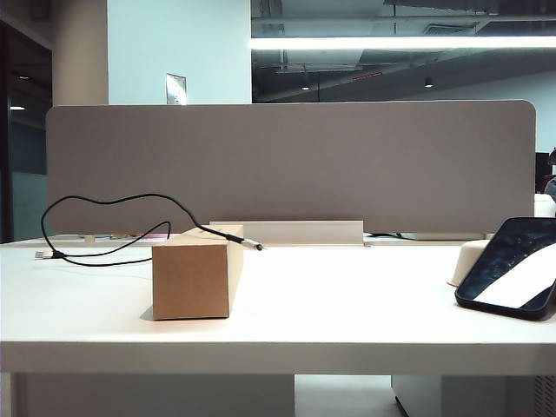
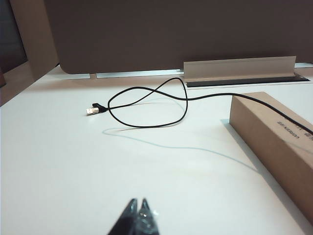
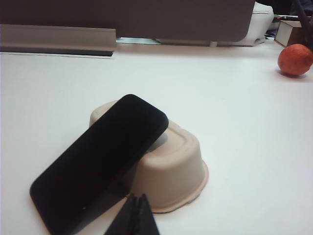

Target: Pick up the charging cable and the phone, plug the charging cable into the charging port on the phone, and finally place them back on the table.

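On the white table (image 1: 287,321), the charging cable (image 2: 146,105) lies looped on the left, one end draped over a cardboard box (image 1: 196,274) with its silver plug jutting past the box's far edge. At right, the phone (image 3: 100,164) leans tilted on an upturned cream dish (image 3: 173,171). The left gripper (image 2: 138,211) and right gripper (image 3: 136,205) hover low over the tabletop, jaws pressed together, holding nothing. An orange fruit (image 3: 295,59) sits well apart.
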Available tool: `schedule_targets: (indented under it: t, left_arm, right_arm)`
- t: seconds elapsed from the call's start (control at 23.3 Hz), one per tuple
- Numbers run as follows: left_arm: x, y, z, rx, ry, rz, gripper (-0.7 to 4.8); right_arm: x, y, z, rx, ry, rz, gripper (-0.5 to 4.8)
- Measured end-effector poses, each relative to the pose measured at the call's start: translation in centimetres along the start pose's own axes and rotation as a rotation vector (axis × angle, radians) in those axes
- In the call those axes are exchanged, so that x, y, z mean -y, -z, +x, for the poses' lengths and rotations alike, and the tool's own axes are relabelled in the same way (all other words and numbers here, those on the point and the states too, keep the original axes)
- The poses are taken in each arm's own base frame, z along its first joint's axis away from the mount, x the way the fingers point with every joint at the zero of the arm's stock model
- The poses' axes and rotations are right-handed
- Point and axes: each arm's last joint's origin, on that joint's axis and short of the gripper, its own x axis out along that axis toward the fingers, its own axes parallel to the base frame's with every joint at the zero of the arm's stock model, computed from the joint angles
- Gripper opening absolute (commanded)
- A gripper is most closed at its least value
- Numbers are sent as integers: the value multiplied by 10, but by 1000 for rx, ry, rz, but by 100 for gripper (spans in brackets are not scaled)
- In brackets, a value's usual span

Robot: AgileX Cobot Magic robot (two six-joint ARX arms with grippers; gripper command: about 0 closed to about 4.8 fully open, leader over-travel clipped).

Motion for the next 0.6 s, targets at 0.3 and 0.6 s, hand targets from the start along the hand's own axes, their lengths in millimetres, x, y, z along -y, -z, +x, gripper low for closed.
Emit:
schedule_targets:
  t: [0.3,0.6]
  left_arm:
    - [1,-1,0,17,45,-16,-6]
    - [0,-27,-5,107,44,-21,-6]
  right_arm:
    - [-1,0,0,0,-19,88,-1]
    - [0,-11,-1,80,-28,102,-1]
